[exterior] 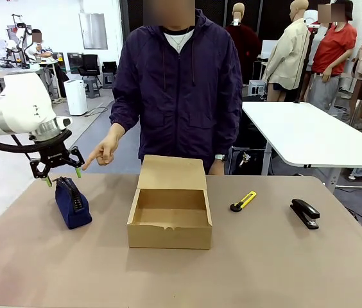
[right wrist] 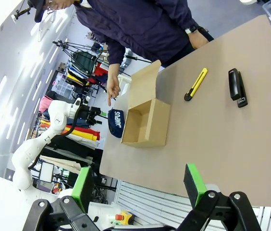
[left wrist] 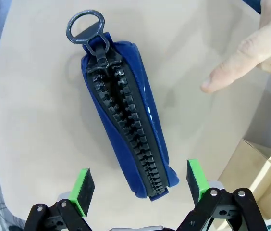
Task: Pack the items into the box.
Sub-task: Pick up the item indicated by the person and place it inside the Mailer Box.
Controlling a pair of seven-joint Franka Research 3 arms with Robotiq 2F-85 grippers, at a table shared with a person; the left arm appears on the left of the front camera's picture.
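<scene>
The left hand [exterior: 63,177] hung just above the navy pouch [exterior: 73,205], which lay on the left part of the brown, matte tabletop [exterior: 264,269]. Its two fingers were spread wide. In the left wrist view the green pads [left wrist: 82,190] stood at either side of one end of the pouch [left wrist: 126,115], with a gap to the fabric on both sides, so nothing was pinched. The pouch was long and rounded, of smooth and slightly shiny cloth, with a thick black zipper along its top and a grey metal ring on the puller.

The person's hand [exterior: 104,151] pointed one finger down toward the pouch, near it but not touching.

The box [exterior: 168,231] stood in the middle of the tabletop, low and rectangular, of plain brown cardboard. It was open, with the flap lid raised at the far side.

To the right of the box lay the slim yellow-and-black utility knife [exterior: 243,201], and further right the black stapler [exterior: 304,213], well apart from each other.

The right hand [right wrist: 138,184] was high above the tabletop, its fingers also spread and holding nothing.
</scene>
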